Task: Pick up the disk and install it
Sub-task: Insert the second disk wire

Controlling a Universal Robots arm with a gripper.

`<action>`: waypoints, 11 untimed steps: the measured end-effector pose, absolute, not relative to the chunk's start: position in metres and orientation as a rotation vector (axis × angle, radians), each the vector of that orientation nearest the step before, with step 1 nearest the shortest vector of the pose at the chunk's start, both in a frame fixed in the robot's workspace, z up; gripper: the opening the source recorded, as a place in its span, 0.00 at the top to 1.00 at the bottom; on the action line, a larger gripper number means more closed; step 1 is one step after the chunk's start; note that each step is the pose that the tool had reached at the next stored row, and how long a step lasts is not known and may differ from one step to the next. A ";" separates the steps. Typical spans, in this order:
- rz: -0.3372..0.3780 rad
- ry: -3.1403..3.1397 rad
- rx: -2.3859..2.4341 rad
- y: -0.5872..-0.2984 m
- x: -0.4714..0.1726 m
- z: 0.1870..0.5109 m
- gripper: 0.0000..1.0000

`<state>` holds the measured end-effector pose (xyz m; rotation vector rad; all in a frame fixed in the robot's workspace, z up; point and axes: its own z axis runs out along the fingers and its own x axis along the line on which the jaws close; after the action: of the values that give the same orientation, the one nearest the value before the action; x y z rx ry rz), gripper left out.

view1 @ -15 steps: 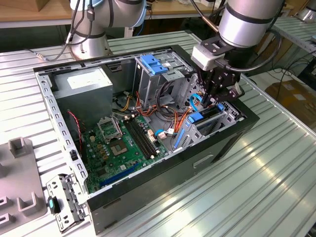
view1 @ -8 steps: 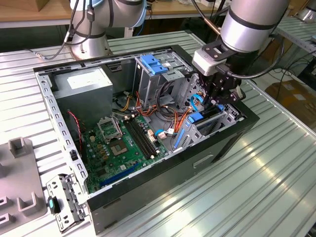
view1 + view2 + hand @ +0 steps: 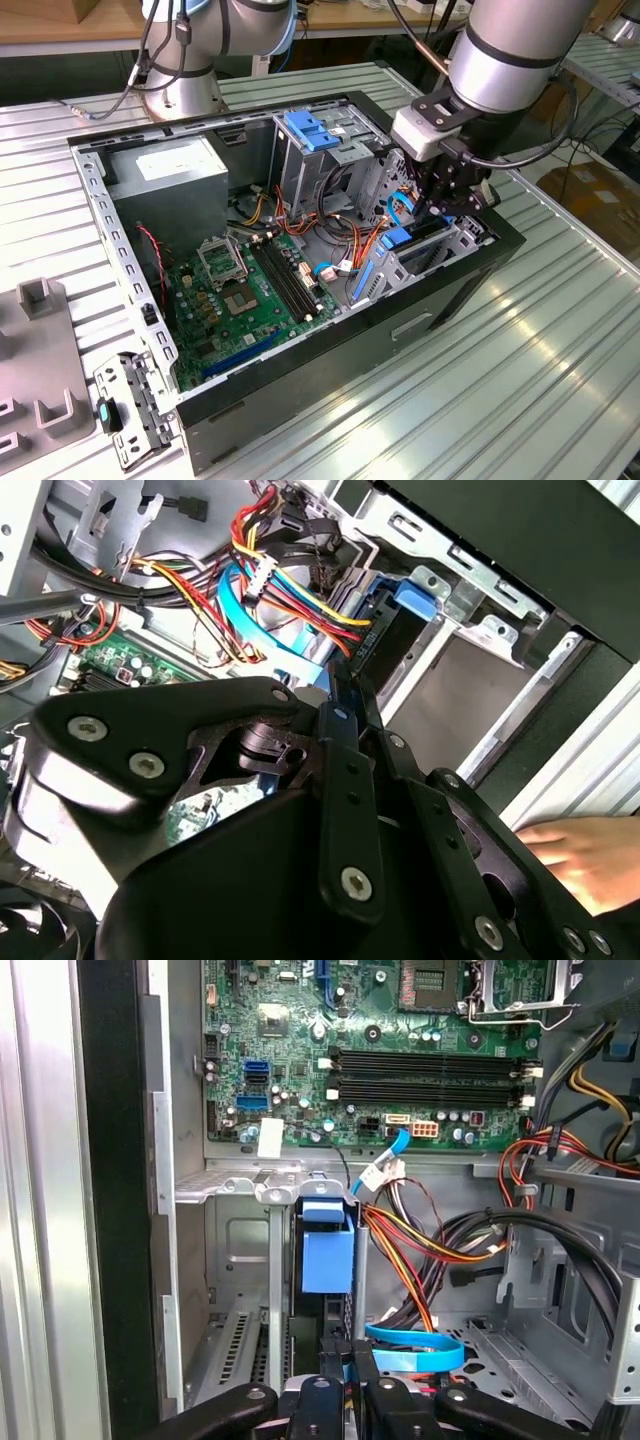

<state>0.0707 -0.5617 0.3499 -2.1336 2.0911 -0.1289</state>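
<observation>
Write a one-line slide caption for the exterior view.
Arm's pincer lowered into the open computer case, at the drive bay where the blue-railed disk sits on edge beside the motherboard.

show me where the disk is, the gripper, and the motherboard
disk (image 3: 327, 1260): first wrist view, its blue plastic rail end, standing in the bay.
gripper (image 3: 348, 1365): first wrist view, between its fingertips, at the disk's edge.
motherboard (image 3: 235, 300): exterior view, green board's middle.

The motherboard (image 3: 245, 295) is coloured green, with black memory slots. The drive cage top (image 3: 308, 130) is blue. The power supply (image 3: 165, 180) is grey. Cable bundles (image 3: 420, 1250) are red, yellow, orange and black; a flat cable (image 3: 415, 1348) is light blue. The gripper (image 3: 450, 205) is black.
</observation>
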 end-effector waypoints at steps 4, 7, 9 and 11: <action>-0.132 2.089 -2.133 -0.562 0.071 0.349 0.84; -0.140 2.081 -2.128 -0.562 0.070 0.349 0.84; -0.138 2.080 -2.127 -0.562 0.069 0.348 0.84; -0.138 2.080 -2.127 -0.562 0.069 0.348 0.84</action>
<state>0.0692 -0.5619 0.3476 -2.1267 2.0798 -0.1379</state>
